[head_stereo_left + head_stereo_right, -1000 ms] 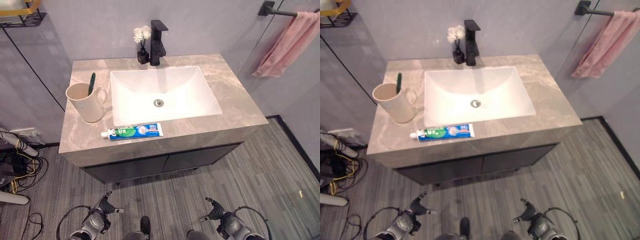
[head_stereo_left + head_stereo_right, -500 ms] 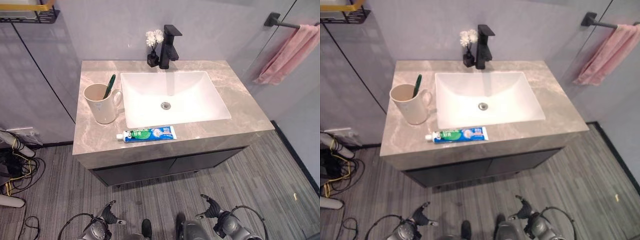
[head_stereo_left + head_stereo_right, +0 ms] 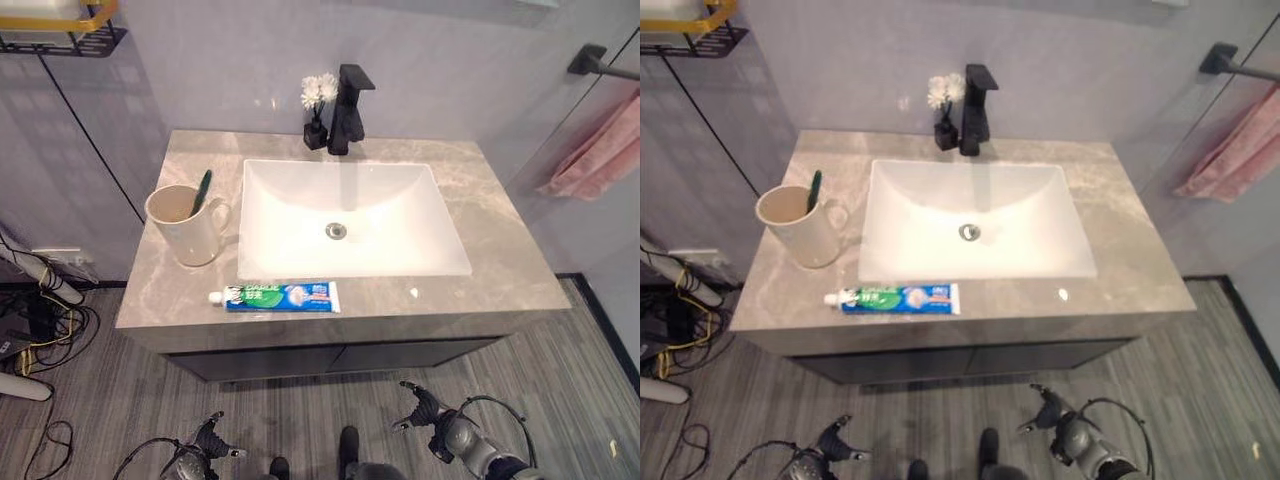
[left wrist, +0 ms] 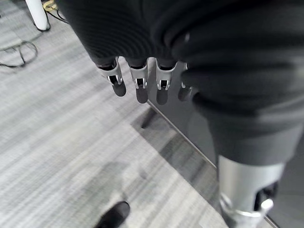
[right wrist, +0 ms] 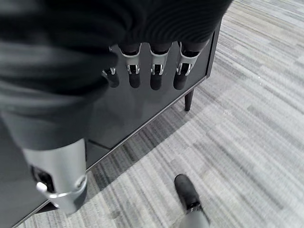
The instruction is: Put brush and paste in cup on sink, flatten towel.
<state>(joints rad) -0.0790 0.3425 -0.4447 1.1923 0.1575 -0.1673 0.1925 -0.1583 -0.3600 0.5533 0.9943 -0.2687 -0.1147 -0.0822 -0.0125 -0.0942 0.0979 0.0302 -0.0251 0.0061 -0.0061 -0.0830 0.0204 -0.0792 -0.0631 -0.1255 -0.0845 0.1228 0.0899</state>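
A grey stone counter [image 3: 500, 240] carries a white sink basin [image 3: 350, 215], with grey striped floor [image 3: 560, 380] in front. Left of the basin stands a beige cup [image 3: 187, 225] with a green toothbrush [image 3: 203, 190] already in it. The toothpaste tube [image 3: 280, 296] lies flat on the counter, just in front of the basin. A pink towel [image 3: 600, 150] hangs bunched on a wall bar, right of the basin. Low before the basin, the left hand [image 4: 137, 80] and right hand [image 5: 154, 71] hang with relaxed fingers, holding nothing.
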